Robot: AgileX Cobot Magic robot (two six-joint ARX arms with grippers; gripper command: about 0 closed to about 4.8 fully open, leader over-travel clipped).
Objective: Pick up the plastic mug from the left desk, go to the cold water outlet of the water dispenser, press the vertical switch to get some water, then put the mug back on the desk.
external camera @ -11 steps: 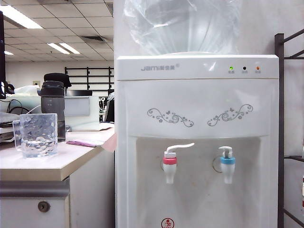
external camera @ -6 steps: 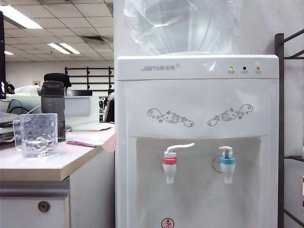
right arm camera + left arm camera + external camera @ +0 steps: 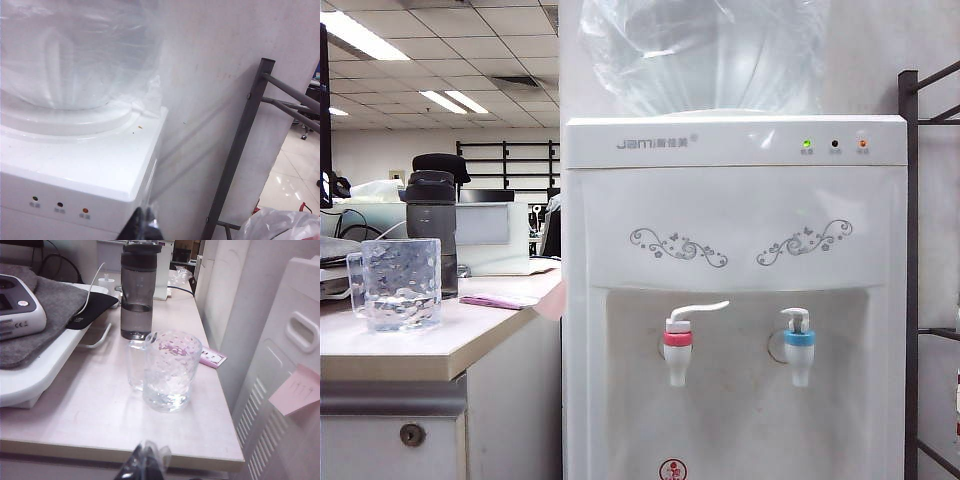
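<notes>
While nothing in the exterior view has shifted over the last second, the plastic mug (image 3: 396, 284) stands on the near left of the left desk (image 3: 430, 345), upright, with a little water pooled in its base and the dark grey bottle (image 3: 431, 228) just behind it. My left fingers (image 3: 144, 466) hang off the desk's near edge, pressed together and holding nothing, well short of the mug. Further right, the water dispenser (image 3: 735, 200) stands untouched; its cold water outlet (image 3: 799, 348) with the vertical switch (image 3: 796, 320) sits right of the red-collared tap (image 3: 678, 348). My right fingers (image 3: 144, 224) are up by the dispenser's top, beside the bottle, and look closed and empty. I judge the mug already returned, so the task looks about finished.
</notes>
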